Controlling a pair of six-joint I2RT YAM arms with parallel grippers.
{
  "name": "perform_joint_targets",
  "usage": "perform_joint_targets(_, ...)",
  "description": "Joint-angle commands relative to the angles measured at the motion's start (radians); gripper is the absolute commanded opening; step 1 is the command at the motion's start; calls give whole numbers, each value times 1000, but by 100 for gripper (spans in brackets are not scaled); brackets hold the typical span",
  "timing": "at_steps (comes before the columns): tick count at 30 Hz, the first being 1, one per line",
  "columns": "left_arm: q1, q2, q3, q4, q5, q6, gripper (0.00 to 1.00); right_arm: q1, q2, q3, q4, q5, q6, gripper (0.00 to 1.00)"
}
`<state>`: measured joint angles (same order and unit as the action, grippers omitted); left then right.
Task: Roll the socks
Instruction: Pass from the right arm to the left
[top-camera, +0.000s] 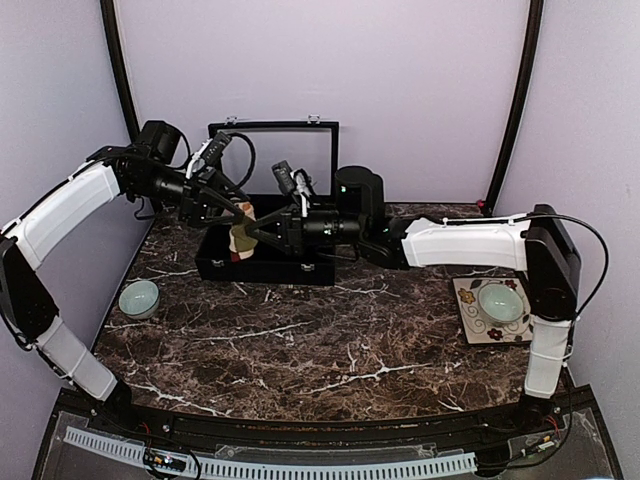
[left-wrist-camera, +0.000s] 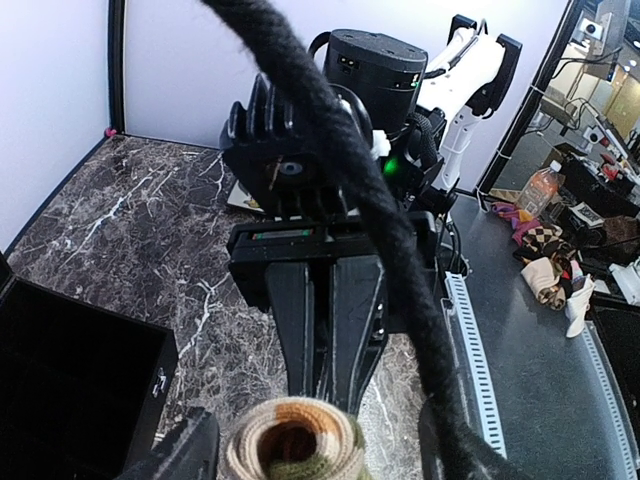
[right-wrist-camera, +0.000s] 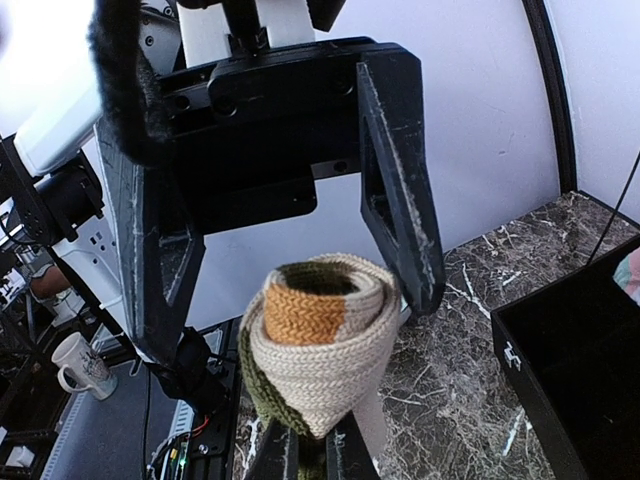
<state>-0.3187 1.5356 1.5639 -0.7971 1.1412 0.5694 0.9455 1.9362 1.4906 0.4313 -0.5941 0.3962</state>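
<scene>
A tan knitted sock with orange and olive bands, wound into a tight roll (right-wrist-camera: 325, 350), hangs in the air over the black case (top-camera: 265, 262). My right gripper (right-wrist-camera: 305, 455) is shut on the roll's lower end. My left gripper (right-wrist-camera: 288, 315) stands open around the roll's top, one finger (right-wrist-camera: 400, 200) close against its side and the other finger (right-wrist-camera: 160, 270) a little apart. From above, the sock roll (top-camera: 241, 232) sits between the left gripper (top-camera: 232, 215) and the right gripper (top-camera: 258, 232). The left wrist view shows the roll's end (left-wrist-camera: 292, 450). A scrap of pink and teal fabric (right-wrist-camera: 630, 272) peeks in at the right edge.
The black case stands with its lid (top-camera: 273, 155) up at the back of the marble table (top-camera: 330, 340). A pale green bowl (top-camera: 139, 297) sits at the left. Another bowl on a patterned plate (top-camera: 500, 303) sits at the right. A braided cable (left-wrist-camera: 340, 180) crosses the left wrist view.
</scene>
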Motion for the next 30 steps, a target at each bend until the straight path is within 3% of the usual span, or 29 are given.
perform_joint_targets(1,-23,-5,-11,2,7,8,64,9,22,46,15,-7,-14,0)
perform_joint_targets(4,-29,7,-11,-21,13,23,56,10,21,49,16,-9,-13,0)
perform_joint_targets(9,-29,42,17,-109,36,74,53,12,13,35,6,-10,-25,0)
perform_joint_targets(14,-30,51,31,-143,41,108,34,12,11,31,6,-10,-25,0)
perform_joint_targets(20,-31,69,54,-161,54,110,2,15,20,45,-9,-19,-33,0)
perform_joint_targets(24,-31,77,70,-166,67,104,0,19,26,54,-41,-12,-52,0)
perform_joint_targets(27,-31,73,76,-154,77,75,9,19,26,52,-49,-10,-55,0)
perform_joint_targets(30,-31,62,74,-150,62,77,10,19,24,52,-50,-9,-55,0)
